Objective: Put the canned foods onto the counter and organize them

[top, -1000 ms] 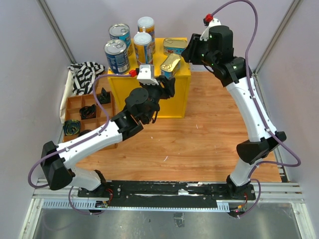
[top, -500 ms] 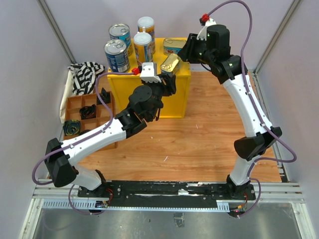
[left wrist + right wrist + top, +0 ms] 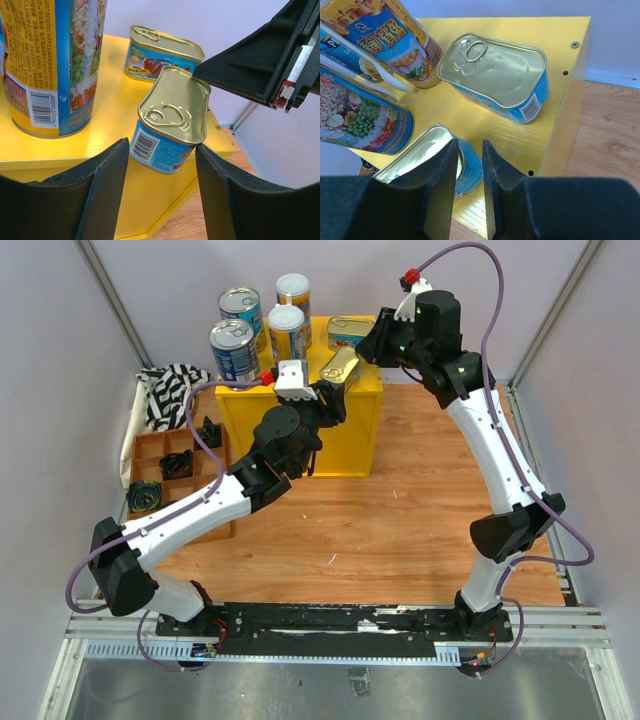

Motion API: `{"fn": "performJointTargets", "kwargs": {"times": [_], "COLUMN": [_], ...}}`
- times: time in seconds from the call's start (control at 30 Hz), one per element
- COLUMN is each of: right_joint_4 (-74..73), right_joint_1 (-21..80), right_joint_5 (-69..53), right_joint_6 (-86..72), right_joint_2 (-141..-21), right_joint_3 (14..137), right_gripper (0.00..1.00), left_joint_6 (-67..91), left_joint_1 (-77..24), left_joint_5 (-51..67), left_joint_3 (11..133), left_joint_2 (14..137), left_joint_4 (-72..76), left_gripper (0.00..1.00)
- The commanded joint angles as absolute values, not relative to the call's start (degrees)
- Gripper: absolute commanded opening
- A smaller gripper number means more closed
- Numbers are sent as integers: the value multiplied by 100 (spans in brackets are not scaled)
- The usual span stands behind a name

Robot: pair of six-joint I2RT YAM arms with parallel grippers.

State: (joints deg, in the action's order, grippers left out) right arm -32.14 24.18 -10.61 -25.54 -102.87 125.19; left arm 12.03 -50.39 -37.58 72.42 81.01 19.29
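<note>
**Gold tin held tilted at the front right of the counter**

All six cans are on top of the yellow counter (image 3: 300,440). The left gripper (image 3: 161,146) is clamped on the long sides of the near gold tin (image 3: 172,117), at the counter's front right corner. The tin is tipped with its lid toward the counter's front. Its long axis runs from the front edge toward the back right corner, with the pull ring at the lower, front end. A barcode shows on its blue label.

The right gripper (image 3: 469,144) hangs over the same corner, fingers nearly together with only a slit between them, holding nothing.

The far gold tin (image 3: 495,75) lies flat along the counter's back edge, lid up, ring end toward the rear slim can (image 3: 395,35), which bears large Chinese characters. The front slim can (image 3: 55,65) stands upright at the counter's middle; its label shows peas and corn, a barcode and small unreadable print. Two wide cans (image 3: 234,352) (image 3: 241,310) stand at the counter's left side.
</note>
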Motion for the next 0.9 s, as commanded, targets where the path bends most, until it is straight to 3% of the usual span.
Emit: {"fn": "performJointTargets", "kwargs": {"times": [0.0, 0.87], "right_joint_4": [-3197, -3373], "right_joint_1": [2294, 2259], "right_joint_5": [-1195, -1209], "right_joint_6": [-2541, -2340], "right_joint_2": [-10239, -9855], "right_joint_3": [12410, 11997], "right_gripper": [26, 19], "left_joint_6": [1210, 1272], "left_joint_1": [-4926, -4575], "left_joint_5": [-3629, -3058], "left_joint_3": [7321, 7331], "left_joint_2": [8068, 8092], "left_joint_4": [2074, 2030], "left_gripper": [60, 61]}}
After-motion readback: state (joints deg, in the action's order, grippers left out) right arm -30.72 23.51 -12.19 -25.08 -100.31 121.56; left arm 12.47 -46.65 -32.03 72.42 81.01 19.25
